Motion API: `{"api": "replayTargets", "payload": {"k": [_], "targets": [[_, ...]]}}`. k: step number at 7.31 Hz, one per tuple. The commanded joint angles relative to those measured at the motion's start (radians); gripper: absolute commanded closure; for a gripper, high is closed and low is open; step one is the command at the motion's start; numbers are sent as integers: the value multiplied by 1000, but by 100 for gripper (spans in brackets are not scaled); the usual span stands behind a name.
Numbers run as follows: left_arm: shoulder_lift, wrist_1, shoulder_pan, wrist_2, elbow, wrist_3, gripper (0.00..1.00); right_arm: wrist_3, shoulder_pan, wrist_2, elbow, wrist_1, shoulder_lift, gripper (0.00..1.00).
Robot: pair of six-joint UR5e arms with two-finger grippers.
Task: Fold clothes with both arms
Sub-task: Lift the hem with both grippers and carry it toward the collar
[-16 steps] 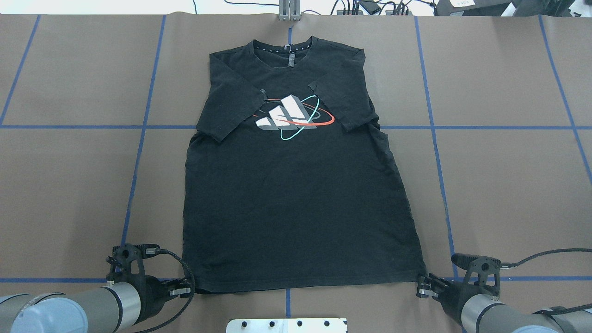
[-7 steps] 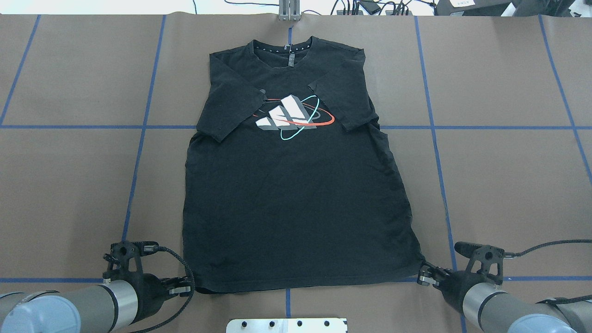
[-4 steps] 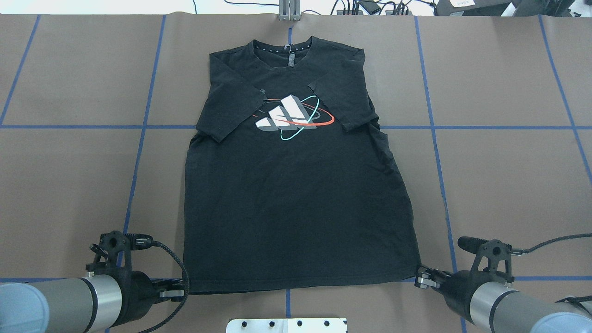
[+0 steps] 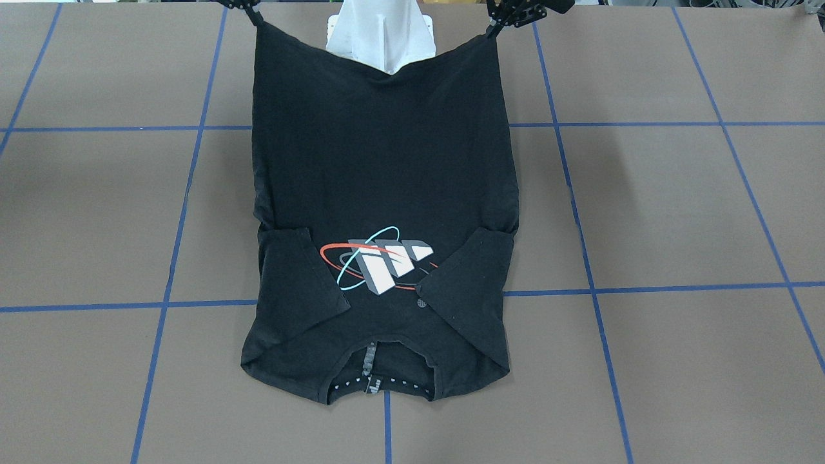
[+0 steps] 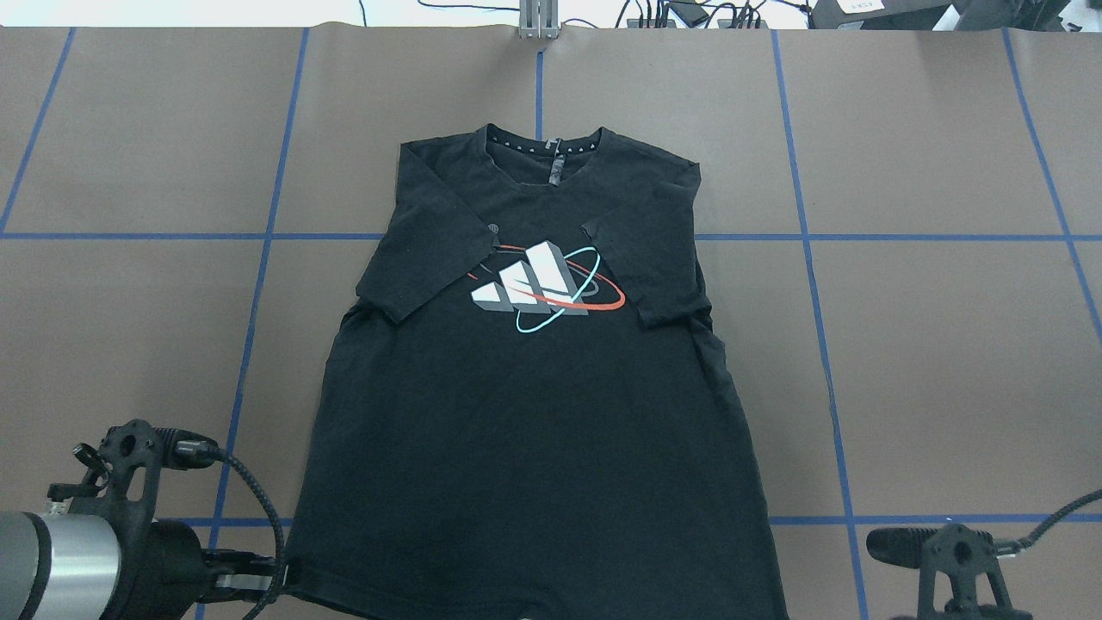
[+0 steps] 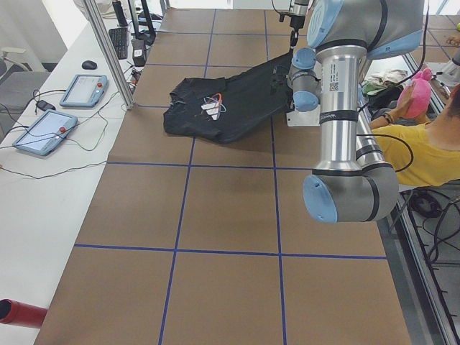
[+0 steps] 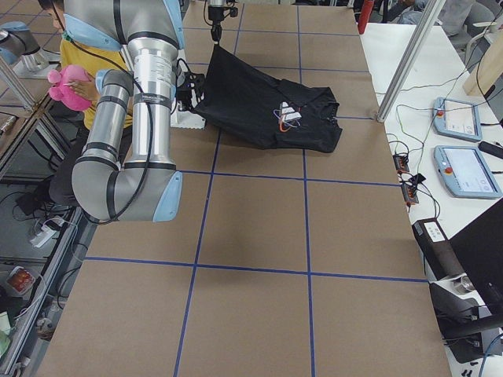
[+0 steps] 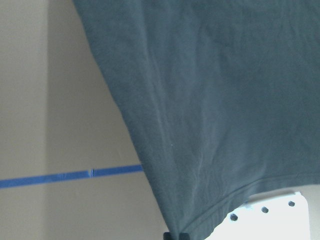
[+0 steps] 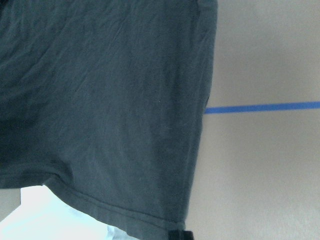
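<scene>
1. T-shirt corners are in my grip. My left gripper is pinched tight on one bottom corner, both fingers closed on the black cloth.
2. My right gripper is pinched the same way on the other bottom corner. Its wrist view shows a black fingertip right at the corner of the cloth.
3. Between my two grippers the hem hangs off the table and sags in the middle, in front of my white base block.
4. From the hem the shirt slopes down and away from me to the table. Its upper part lies flat there, front side up.
5. Both sleeves are folded inward across the chest. Their ends overlap the edges of the red, teal and white-grey chest graphic.
6. The collar is the farthest part from me and lies on the middle blue tape line.
7. The table has a brown cover marked with a grid of blue tape.
8. In the left side view, a person in a yellow top sits behind my base, with a pink toy close by.
</scene>
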Motion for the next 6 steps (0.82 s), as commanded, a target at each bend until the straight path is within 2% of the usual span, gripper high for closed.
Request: {"api": "replayTargets", "payload": {"k": [1, 3, 6], "targets": [[43, 10, 39, -26, -72, 5, 100, 27, -164, -82, 108, -145, 26, 100], [26, 19, 4, -25, -60, 5, 100, 29, -111, -131, 102, -195, 46, 100], [-110, 18, -129, 4, 115, 56, 100, 26, 85, -127, 68, -364, 173, 100]]}}
